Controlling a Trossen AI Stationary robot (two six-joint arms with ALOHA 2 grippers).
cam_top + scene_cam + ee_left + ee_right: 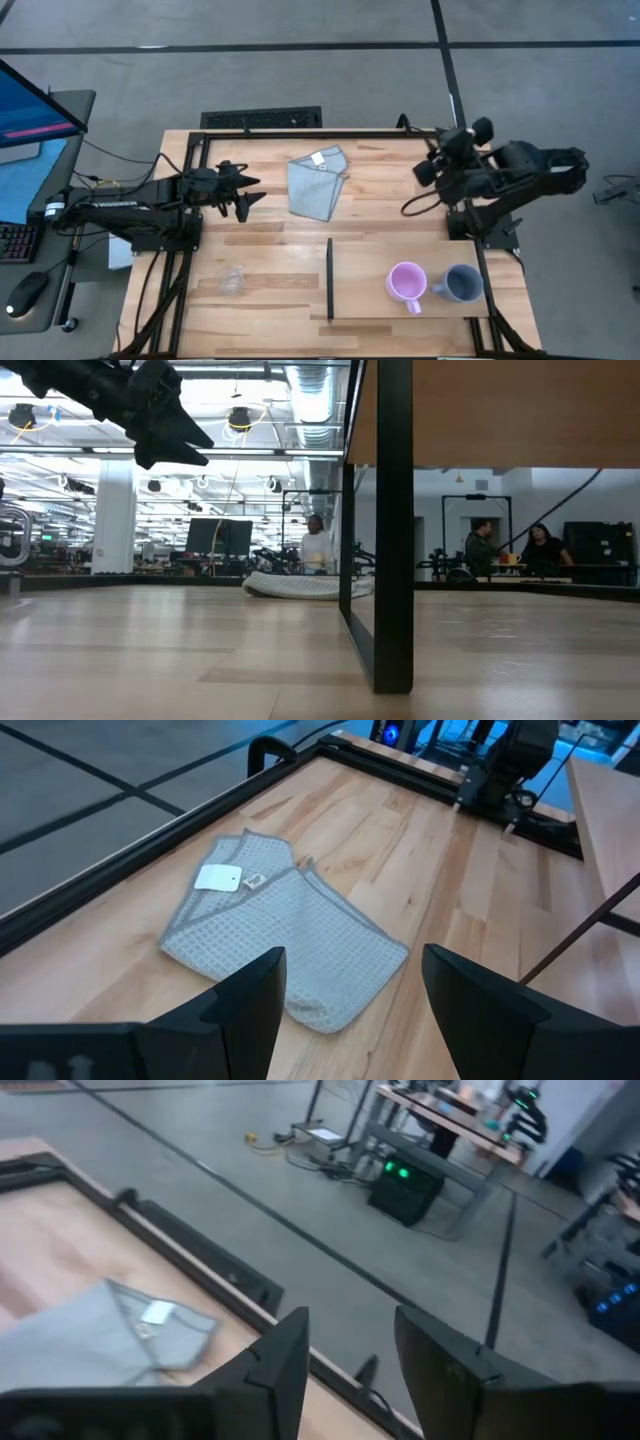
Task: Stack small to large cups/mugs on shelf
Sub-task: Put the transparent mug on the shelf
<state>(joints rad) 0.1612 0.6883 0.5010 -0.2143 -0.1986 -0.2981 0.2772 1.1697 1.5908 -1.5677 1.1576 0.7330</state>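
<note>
Where people stand, wooden tabletop.

Robotics lab: workstations, people, ceiling ducts.

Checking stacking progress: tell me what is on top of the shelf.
On the shelf stand the pink mug and grey-blue mug, side by side, unstacked. The clear cup sits on the tabletop beyond the divider.

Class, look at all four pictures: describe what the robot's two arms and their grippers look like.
Both arms are dark, almost black, built of jointed blocky segments with black cables trailing along them. The left gripper has two pointed dark fingers, flat and angular up close. The right gripper looks bulkier, with similar dark slab-shaped fingers. No coloured markings show.
</note>
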